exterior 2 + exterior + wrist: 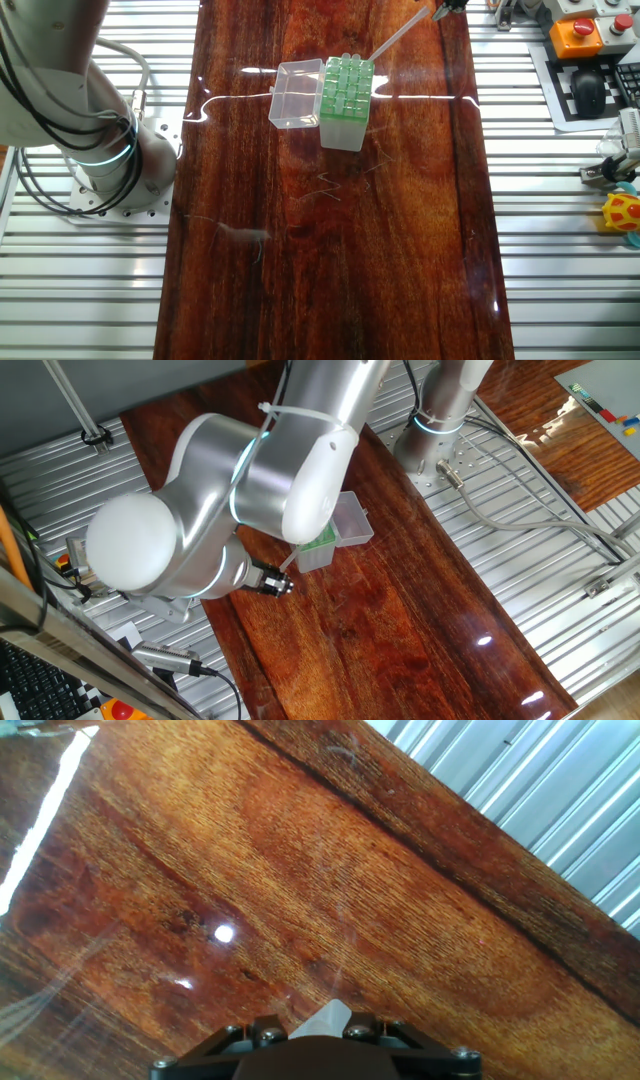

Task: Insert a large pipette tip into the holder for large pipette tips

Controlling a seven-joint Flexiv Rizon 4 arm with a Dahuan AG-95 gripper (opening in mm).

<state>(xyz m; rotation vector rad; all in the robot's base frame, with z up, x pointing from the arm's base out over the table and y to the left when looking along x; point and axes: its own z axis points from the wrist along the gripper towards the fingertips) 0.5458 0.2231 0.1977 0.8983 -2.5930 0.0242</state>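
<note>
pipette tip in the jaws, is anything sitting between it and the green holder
Nothing visible does. The large pipette tip is held by the gripper and slants down toward the holder, its lower end close to the green top. The clear lid lies open on the holder's far side, away from the tip.

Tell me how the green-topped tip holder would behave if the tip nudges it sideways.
The holder looks like light, thin plastic on glossy wood, so it would probably slide. Its open lid resting beside it likely resists tipping that way.
</note>
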